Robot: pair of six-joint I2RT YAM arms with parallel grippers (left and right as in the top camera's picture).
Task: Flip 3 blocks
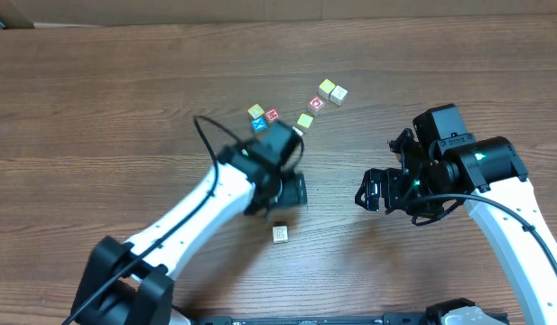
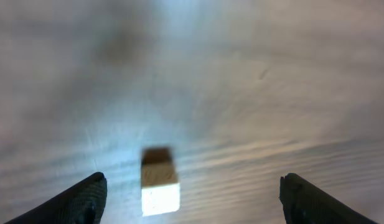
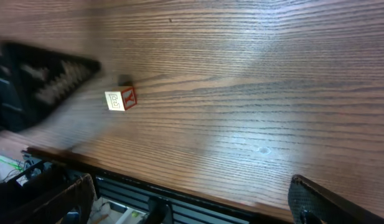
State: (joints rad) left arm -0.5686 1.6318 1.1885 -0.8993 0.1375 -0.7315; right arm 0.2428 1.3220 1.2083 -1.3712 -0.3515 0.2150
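Pale whitish-tan wooden alphabet cube (image 1: 279, 234) rests free on the brown wood-grain desk (image 1: 97, 90), just off the tips of the left jaws, off-centre in their gap. Those jaws stand wide, holding nothing; the right jaws, equally wide, lie farther off.

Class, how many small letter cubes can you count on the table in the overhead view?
9. A cluster of three beyond the left arm, five others to their right, one pale cube alone nearer the front. The arm may hide more.
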